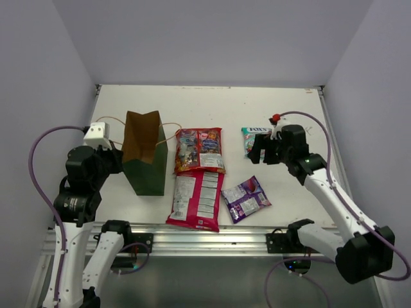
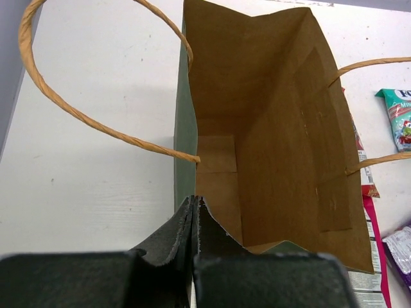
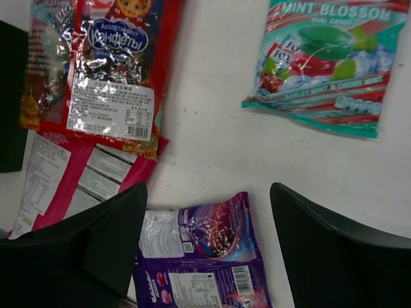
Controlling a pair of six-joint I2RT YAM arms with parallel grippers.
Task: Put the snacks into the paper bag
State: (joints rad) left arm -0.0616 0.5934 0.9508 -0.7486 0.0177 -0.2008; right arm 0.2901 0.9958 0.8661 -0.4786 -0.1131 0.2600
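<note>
The dark green paper bag (image 1: 146, 154) stands upright and open at the left, brown inside (image 2: 257, 128). My left gripper (image 2: 194, 204) is shut on the near left corner of its rim; from above it sits at the bag's left side (image 1: 119, 159). Four snacks lie flat to the right of the bag: a red candy bag (image 1: 199, 149), a red-and-white packet (image 1: 196, 199), a purple packet (image 1: 246, 199) and a teal packet (image 1: 249, 136). My right gripper (image 3: 209, 187) hangs open over the table just beyond the purple packet (image 3: 205, 256), holding nothing. The teal packet (image 3: 327, 64) lies farther ahead.
The bag's tan loop handles (image 2: 77, 109) arch out on both sides of its mouth. Grey walls close the table on the left, back and right. A metal rail (image 1: 212, 237) runs along the near edge.
</note>
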